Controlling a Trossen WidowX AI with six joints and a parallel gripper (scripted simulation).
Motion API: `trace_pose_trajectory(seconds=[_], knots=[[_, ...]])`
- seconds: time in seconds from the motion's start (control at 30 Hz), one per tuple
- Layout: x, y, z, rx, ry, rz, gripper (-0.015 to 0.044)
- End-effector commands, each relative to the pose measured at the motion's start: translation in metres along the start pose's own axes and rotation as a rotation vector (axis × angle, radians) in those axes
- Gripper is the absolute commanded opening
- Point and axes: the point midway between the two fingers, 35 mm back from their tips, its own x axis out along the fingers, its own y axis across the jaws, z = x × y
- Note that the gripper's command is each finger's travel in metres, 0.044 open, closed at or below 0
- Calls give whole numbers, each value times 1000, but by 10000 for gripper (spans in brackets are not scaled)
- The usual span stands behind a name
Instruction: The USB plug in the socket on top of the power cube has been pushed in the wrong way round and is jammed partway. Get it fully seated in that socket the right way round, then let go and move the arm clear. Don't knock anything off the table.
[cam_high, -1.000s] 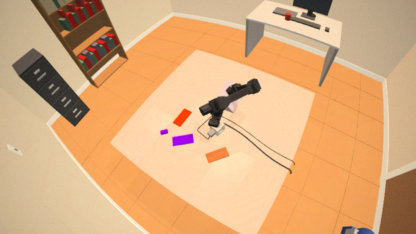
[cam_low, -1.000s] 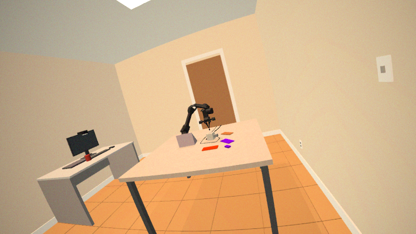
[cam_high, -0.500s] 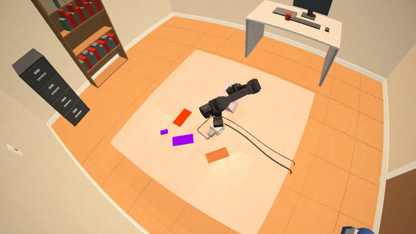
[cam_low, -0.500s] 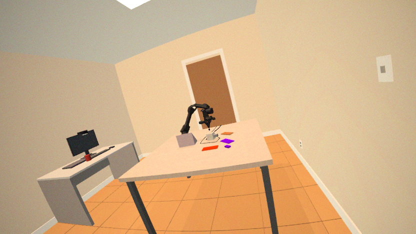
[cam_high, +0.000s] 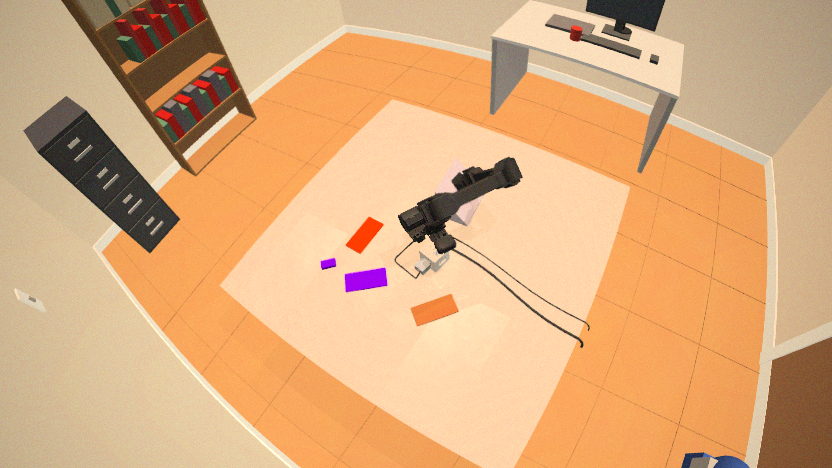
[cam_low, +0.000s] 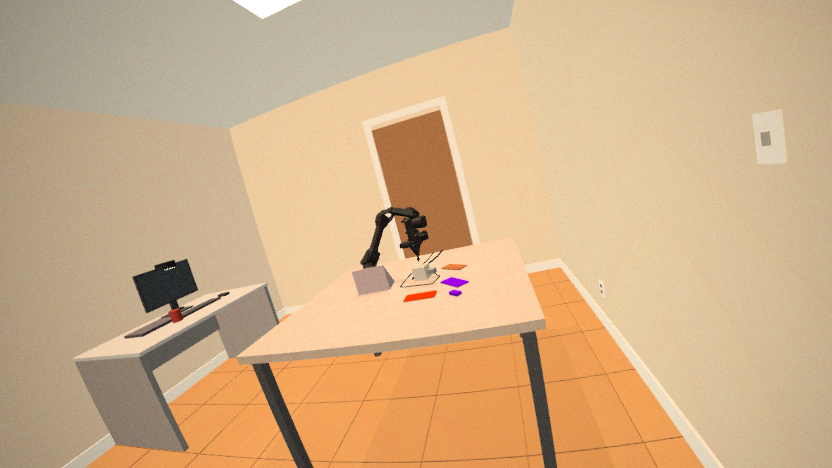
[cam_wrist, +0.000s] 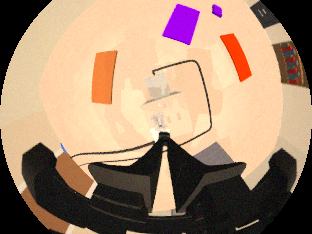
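The small pale USB plug, pinched above the pale grey power cube in the nearly closed black gripper, could be jammed again if its turn were misjudged.

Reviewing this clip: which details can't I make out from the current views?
- USB plug's orientation: wrist view, too small and washed out at the tips of the end effector.
- How deep it sits in the power cube: top view, the arm overhangs; exterior view, too small.
- Blue object: top view, cut off by the bottom edge.
- Monitor: top view, cut off by the top edge.
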Motion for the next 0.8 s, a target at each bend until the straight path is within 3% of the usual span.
trace_pose_trajectory(seconds=[0.0,0.77], knots=[[0,0,0,-92,0,0,0],[0,0,0,-694,0,0,0]])
